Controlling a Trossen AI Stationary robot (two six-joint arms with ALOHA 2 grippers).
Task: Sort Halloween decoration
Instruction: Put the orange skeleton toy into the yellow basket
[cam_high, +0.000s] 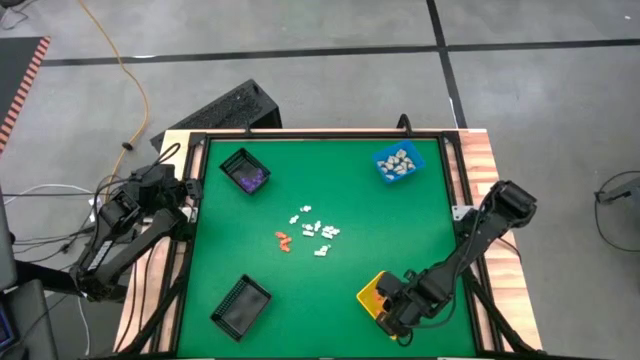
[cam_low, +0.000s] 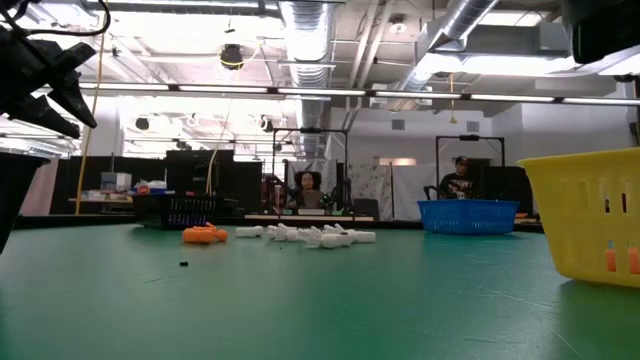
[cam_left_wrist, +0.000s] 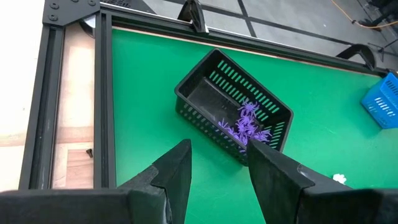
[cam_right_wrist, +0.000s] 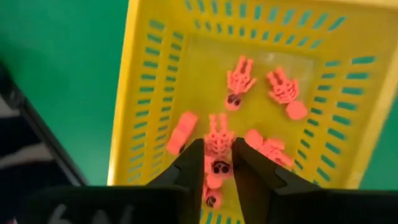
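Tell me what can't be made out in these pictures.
- Empty black bin: contents too small in the high view.
- Right gripper over the yellow bin: whether its fingers actually clamp the orange skeleton is unclear.
- White pieces: shapes too small in high and low views.
- Left gripper: open, idle.

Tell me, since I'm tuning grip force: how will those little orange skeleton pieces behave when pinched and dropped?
The orange skeleton between the right gripper fingers keeps its flat shape, so it is probably stiff plastic. It looks tiny and likely very light. Those lying flat in the yellow bin suggest they settle rather than roll.
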